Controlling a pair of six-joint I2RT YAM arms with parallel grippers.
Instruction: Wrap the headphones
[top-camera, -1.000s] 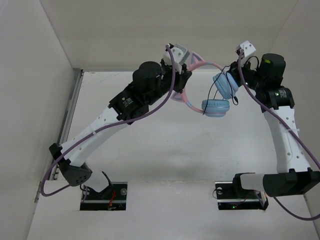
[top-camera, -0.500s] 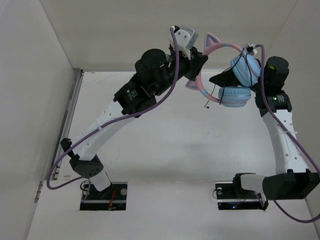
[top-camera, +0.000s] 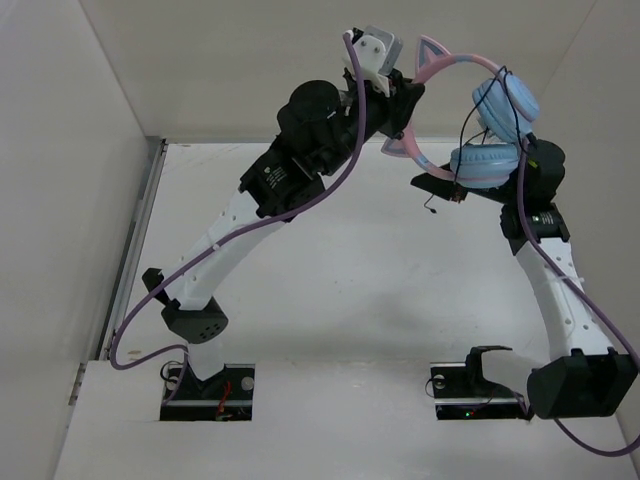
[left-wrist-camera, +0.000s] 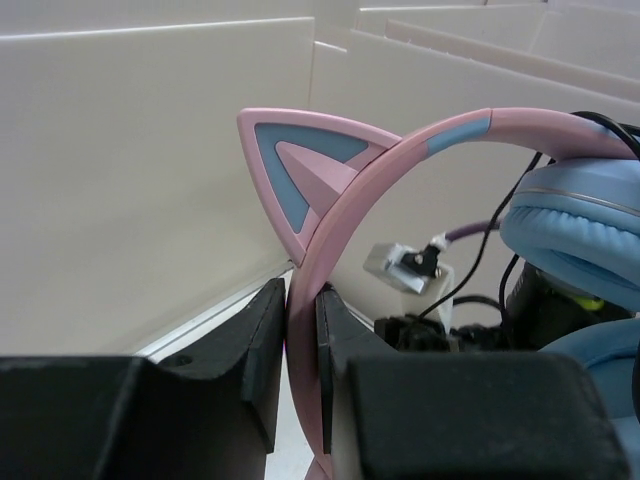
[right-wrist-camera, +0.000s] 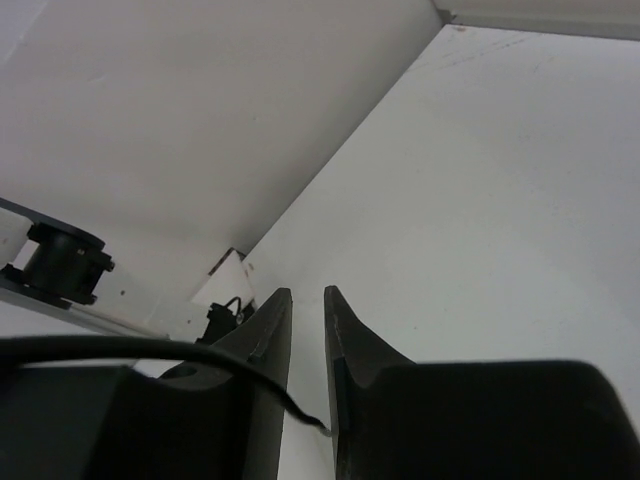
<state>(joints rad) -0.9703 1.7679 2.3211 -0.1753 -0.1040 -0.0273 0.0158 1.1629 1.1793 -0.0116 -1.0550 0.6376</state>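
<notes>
Headphones (top-camera: 470, 110) lifted higher, tilted; left gripper (left-wrist-camera: 300, 340) clamps pink headband (left-wrist-camera: 400, 160); right gripper (right-wrist-camera: 305, 330) narrow, cable (right-wrist-camera: 150, 350) crossing it, wrap ongoing.

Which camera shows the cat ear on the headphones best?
The left wrist view: the cat ear shows large, pink with a blue inset, just above where the left gripper clamps the headband. The top external view shows both ears small. The right wrist view shows no ear.

Smooth matt pink plastic headband (left-wrist-camera: 400, 160) between my matt black fingers (left-wrist-camera: 262, 350), soft blue padded ear cup (left-wrist-camera: 580, 240) beside it
</notes>
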